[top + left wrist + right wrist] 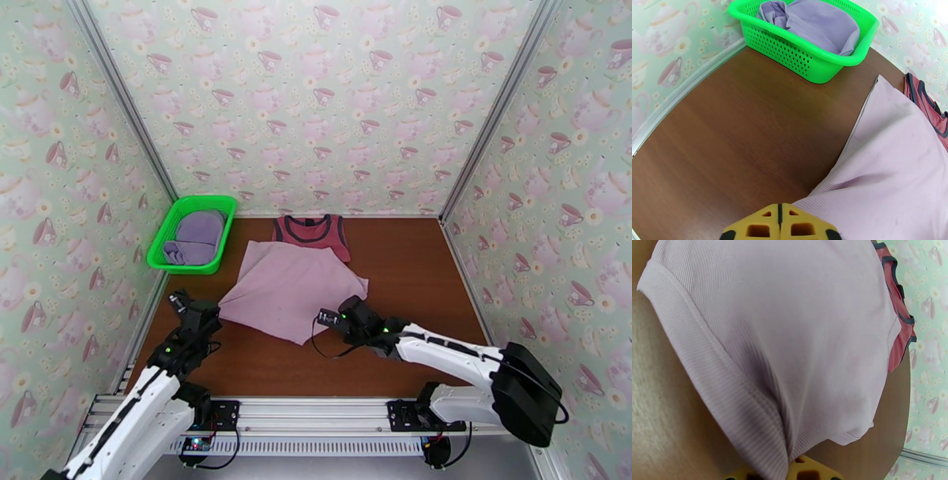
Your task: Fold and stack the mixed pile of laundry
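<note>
Pale pink ribbed shirt (pixel 288 288): still skewed and creased, being pulled straight.
Left gripper (pixel 779 209): seemingly clamped on near-left corner.
Right gripper (pixel 790 467): clamped on near hem.
Next: pull near edge nearer and right, stretching shirt flat.

Garment count is 3: one dusty-red tank top (pixel 310 231), one pale pink shirt (pixel 288 288), one lavender bundle (pixel 197 235) (maybe more than one piece, can't tell), plus one green mesh basket (pixel 175 217) and two arms, left arm (pixel 150 395) and right arm (pixel 450 355).
</note>
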Available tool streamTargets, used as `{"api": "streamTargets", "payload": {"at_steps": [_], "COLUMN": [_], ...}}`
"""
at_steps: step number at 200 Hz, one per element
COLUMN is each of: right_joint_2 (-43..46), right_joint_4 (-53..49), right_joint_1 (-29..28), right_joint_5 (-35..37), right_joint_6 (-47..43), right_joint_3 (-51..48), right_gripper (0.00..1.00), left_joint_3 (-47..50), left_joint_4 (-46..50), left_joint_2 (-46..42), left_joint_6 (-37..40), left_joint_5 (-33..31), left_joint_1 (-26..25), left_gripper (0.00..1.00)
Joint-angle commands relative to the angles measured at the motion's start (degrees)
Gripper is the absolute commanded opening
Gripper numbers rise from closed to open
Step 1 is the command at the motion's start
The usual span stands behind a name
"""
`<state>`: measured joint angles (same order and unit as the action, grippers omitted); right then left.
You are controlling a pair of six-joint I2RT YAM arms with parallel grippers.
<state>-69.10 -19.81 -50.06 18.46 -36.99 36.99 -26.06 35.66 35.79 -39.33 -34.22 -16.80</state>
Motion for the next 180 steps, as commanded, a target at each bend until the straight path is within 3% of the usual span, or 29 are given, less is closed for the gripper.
{"api": "streamTargets", "payload": {"at_steps": [1, 27, 90, 126, 180], "right_joint_2": [6.65, 7.58, -4.76, -1.43, 0.0], "right_joint_4": [-1.7, -2.12, -15.06, -25.1, -29.58], "right_joint_1": [-0.76, -2.18, -3.05, -3.02, -3.4], "right_joint_5": [1.93, 3.06, 5.77, 6.56, 5.5], "right_joint_6": [1.32, 1.65, 0.3, -0.54, 0.25], "right_joint_3": [-1.22, -2.0, 0.92, 2.72, 1.94], "right_gripper": [0.0, 0.0, 0.0, 0.0, 0.0], "left_joint_3": [1.45, 3.38, -0.86, -0.29, 0.66], "left_joint_4": [9.0, 10.74, 16.39, 20.93, 23.54], "left_joint_2": [-4.11, -7.61, -4.27, -7.14, -6.86], "left_joint_6": [-9.79, -11.42, -13.21, -16.56, -20.62], "left_joint_5": [-4.95, -3.64, 2.71, 3.97, 5.71], "left_joint_1": [-0.39, -0.34, -0.77, -1.8, -3.87], "left_gripper": [0.0, 0.0, 0.0, 0.0, 0.0]}}
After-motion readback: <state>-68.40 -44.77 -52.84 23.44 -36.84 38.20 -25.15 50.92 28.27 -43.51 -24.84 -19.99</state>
